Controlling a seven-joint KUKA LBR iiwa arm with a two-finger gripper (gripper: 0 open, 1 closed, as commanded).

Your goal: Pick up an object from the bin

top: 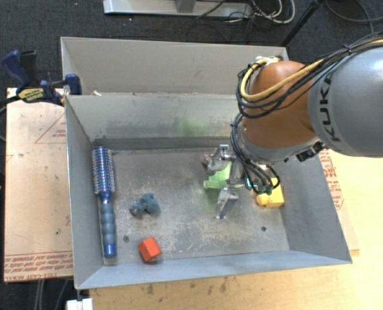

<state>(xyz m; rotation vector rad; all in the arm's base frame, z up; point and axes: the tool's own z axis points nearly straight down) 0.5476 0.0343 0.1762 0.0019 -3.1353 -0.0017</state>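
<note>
Lime-green scrap [214, 181], the thing the tool is at, lies just right of the middle of the grey bin [80, 173], on the floor near the back wall.

Far left, a blue hairbrush [104, 196] lies lengthwise along the left wall, bristled head toward the top of the frame and handle toward the bottom. To its right, well apart from it, sits a small blue-grey lump [144, 205]. Below that, near the front wall, is an orange-red block [149, 250].

Next comes the green scrap with the gripper [216, 187] down on it. The two metal fingers stand spread wide, one just above the scrap in the frame and one just below it, so the scrap sits in the gap between them. Whether either finger presses on it cannot be told.

Right of the gripper, a small yellow thing [272, 199] lies on the floor, partly under the cables of the wrist. Above it the orange wrist cover [275, 108] and the grey arm fill the upper right of the frame.
</note>
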